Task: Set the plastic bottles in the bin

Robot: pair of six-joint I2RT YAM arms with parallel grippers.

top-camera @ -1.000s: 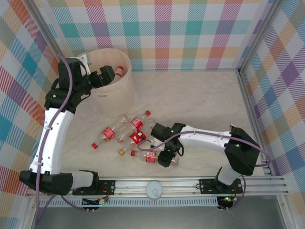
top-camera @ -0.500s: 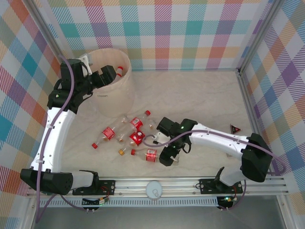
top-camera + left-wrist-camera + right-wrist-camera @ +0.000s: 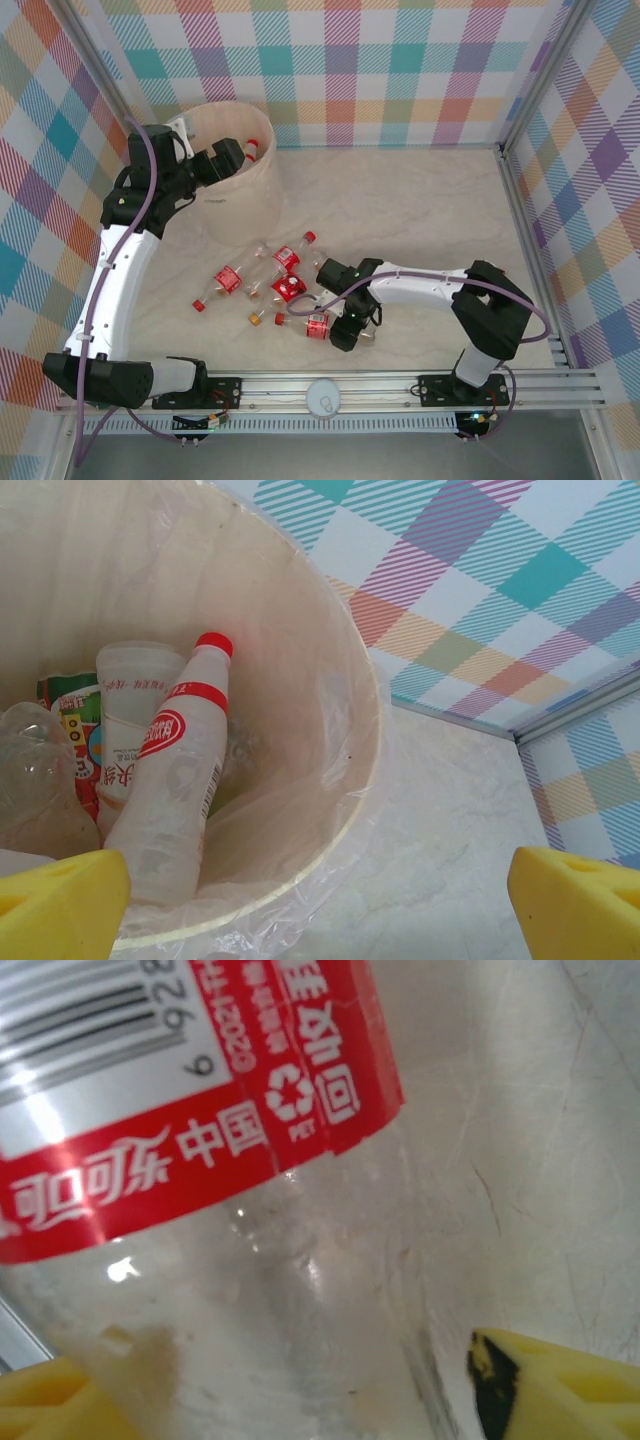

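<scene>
We see the right gripper point(image 3: 345, 335) low on the counter point(image 3: 420, 210), jaws either side of the red-labelled bottle point(image 3: 318, 326) lying left-to-right beside it, grip impossible to tell, while the left gripper point(image 3: 232, 155) hangs, jaws spread and empty, above the bin point(image 3: 245, 205) well off at far left.

Beneath the wide-open left pincer point(image 3: 235, 157), the bin point(image 3: 250, 210) mouth is free on its right half. 1 leaning red-capped bottle point(image 3: 170, 780) and other containers point(image 3: 50, 770) crowd its left. A red-labelled bottle point(image 3: 200, 1160) fills the gap between the right pincer point(image 3: 345, 335) pads. Loose bottles point(image 3: 280, 285) block its left, and bare table point(image 3: 430, 220) opens to its right and beyond.
</scene>
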